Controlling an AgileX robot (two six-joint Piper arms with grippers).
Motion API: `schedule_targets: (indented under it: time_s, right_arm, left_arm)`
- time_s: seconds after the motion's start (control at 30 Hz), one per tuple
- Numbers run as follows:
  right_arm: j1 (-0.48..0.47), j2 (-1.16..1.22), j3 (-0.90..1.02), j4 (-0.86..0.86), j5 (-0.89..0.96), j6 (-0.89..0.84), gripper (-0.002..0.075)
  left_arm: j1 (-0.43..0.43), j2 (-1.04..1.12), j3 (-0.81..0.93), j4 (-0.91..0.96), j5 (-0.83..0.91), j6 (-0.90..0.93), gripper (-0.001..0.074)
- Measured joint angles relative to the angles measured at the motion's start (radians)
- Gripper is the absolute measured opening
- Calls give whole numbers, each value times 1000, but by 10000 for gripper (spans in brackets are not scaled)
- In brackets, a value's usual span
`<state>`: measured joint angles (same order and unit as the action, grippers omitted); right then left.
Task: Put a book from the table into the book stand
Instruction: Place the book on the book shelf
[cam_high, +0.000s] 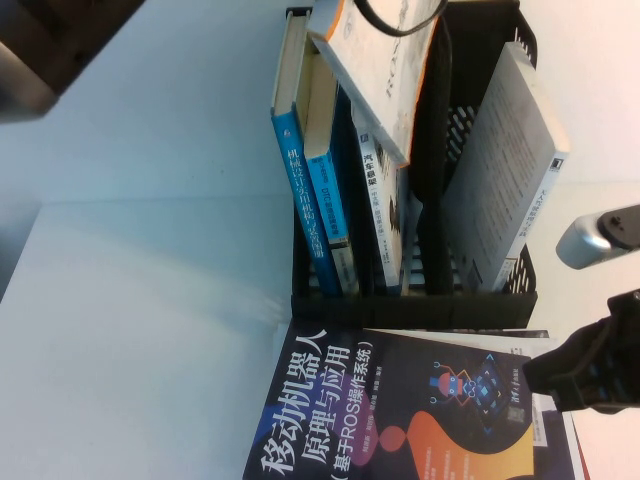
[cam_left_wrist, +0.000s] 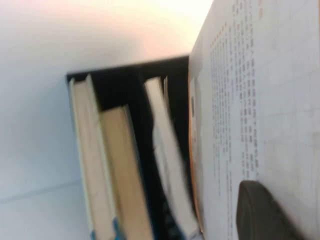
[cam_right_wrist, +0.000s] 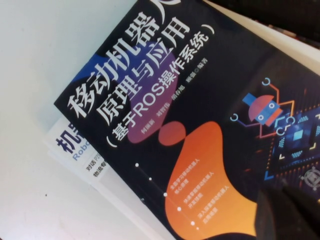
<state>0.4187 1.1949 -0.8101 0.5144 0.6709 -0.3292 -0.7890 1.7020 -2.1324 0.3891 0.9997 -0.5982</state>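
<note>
A black book stand (cam_high: 410, 308) stands at the back of the table and holds several upright books. My left gripper (cam_left_wrist: 250, 195) is shut on a white book with an orange edge (cam_high: 385, 70), holding it tilted over the stand's middle slots. The book's printed cover fills the right part of the left wrist view (cam_left_wrist: 260, 100), with one dark finger (cam_left_wrist: 265, 215) pressed on it and the stand (cam_left_wrist: 125, 80) below. A dark book with an orange shape (cam_high: 400, 420) lies flat in front of the stand. My right gripper (cam_high: 585, 375) is over its right edge, and the cover fills the right wrist view (cam_right_wrist: 200, 100).
Two blue books (cam_high: 305, 190) stand in the stand's left slot, and a grey-white book (cam_high: 510, 160) leans in the right one. Another white book (cam_right_wrist: 75, 145) lies under the dark book. Bare white table lies to the left.
</note>
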Motion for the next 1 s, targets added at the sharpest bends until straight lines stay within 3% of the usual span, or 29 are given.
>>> schedule_targets:
  time_s: [0.7,1.0]
  right_arm:
    - [0,0,0,-27,44,2,-3]
    - [0,0,0,-27,46,2,-3]
  left_arm:
    - [2,167,0,2,70,-13,99]
    - [115,211,0,-180,67,2,99]
